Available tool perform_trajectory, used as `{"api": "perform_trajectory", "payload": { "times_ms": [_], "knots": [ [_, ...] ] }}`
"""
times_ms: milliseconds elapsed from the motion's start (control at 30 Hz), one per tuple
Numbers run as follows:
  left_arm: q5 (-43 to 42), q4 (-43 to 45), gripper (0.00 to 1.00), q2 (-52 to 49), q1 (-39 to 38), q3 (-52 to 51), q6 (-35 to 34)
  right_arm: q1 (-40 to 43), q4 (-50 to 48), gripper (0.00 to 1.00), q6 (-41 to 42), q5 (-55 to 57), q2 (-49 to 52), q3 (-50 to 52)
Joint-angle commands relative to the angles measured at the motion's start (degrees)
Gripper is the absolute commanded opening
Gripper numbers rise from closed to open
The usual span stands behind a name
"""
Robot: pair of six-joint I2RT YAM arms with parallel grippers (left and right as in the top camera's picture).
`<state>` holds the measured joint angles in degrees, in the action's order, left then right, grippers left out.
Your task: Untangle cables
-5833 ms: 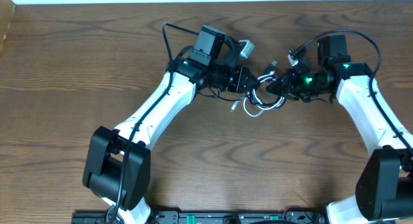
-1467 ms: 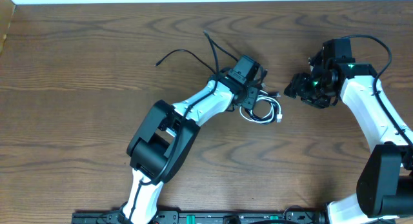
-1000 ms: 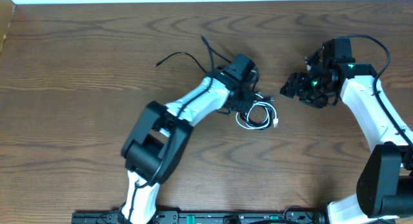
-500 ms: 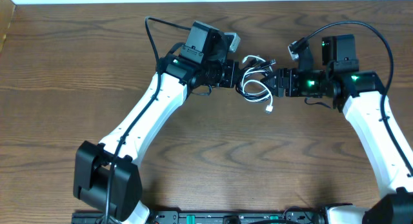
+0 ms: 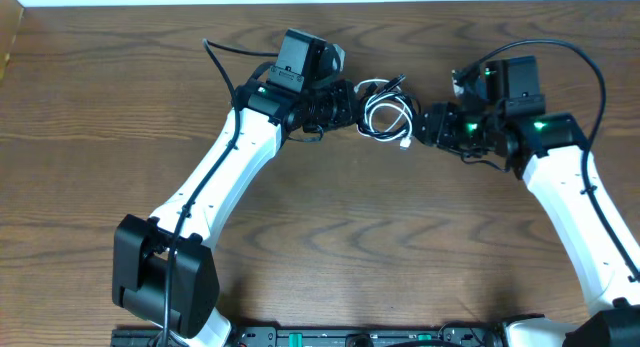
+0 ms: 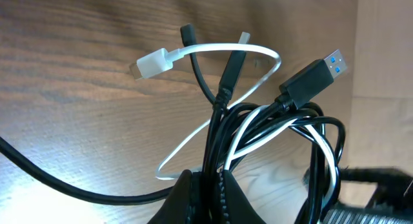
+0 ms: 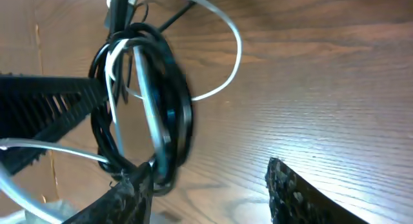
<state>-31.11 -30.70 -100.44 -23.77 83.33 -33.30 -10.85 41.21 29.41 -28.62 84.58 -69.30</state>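
Left arm: the left gripper (image 5: pixel 349 108) sat at the upper middle of the table (image 5: pixel 100 137). Its jaws were closed on the cables (image 5: pixel 384 111). In the left wrist view only the finger tips (image 6: pixel 193 193) showed, cut off by the bottom edge. Black and white strands ran down between them, and the pinch point itself was hidden.

Count: at least 3 cords, tangled in 1 loose coil.
- White cord (image 6: pixel 213 51): 1 white plug (image 6: pixel 151 62) seen clearly.
- Black cords (image 6: pixel 326 130): 1 plug with a blue insert (image 6: pixel 314 77), plus 2 slimmer dark ends poking up. I could not tell which cord those 2 belonged to.
- The strands crossed too thickly in the coil to trace any cord end to end.

Position: the coil hung just right of the left jaws, between the 2 grippers, at the far middle of the table.

Right arm: the right gripper (image 5: pixel 423 125) sat right beside the coil. In the right wrist view its jaws stood apart. The blurred coil lay against 1 finger (image 7: pixel 129 193), the other finger was clear of it, and a white loop (image 7: pixel 229 62) arced out over bare wood. Whether the coil rested on that finger or just overlapped it could not be told.
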Motion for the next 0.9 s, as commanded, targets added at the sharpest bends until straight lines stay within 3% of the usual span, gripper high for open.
{"api": "perform_trajectory", "payload": {
  "times_ms": [0, 267, 300, 433, 700, 800, 867],
  "knots": [
    [1.09, 0.33, 0.07, -0.07, 0.70, 0.33, -10.25, -1.66, -1.62, 0.53, 4.20, -1.11, -0.68, 0.02],
    [2.23, 0.31, 0.08, -0.07, 2.23, 0.33, -32.87, -3.87, -4.28, 0.55, 4.72, -4.33, -0.68, 0.04],
    [2.21, 0.28, 0.07, -0.07, 2.21, 0.33, -37.73, -4.11, -4.83, 0.56, 7.26, -2.64, -0.68, 0.02],
    [1.22, -0.17, 0.08, -0.07, 2.16, 0.33, -46.10, -4.26, -6.45, 0.57, 10.01, 1.55, -0.68, 0.04],
    [-3.69, -0.13, 0.07, -0.07, 2.16, 0.33, -55.19, -4.74, -10.38, 0.57, 9.49, 4.81, -0.68, 0.04],
    [-3.82, -0.13, 0.08, -0.07, 2.16, 0.33, -55.32, -4.87, -9.68, 0.44, 8.57, 12.02, -0.81, 0.04],
    [-2.45, -0.66, 0.08, -0.07, 2.16, 0.33, -54.97, -5.70, -10.08, 0.45, 8.22, 18.97, -0.92, 0.02]
  ]
}}
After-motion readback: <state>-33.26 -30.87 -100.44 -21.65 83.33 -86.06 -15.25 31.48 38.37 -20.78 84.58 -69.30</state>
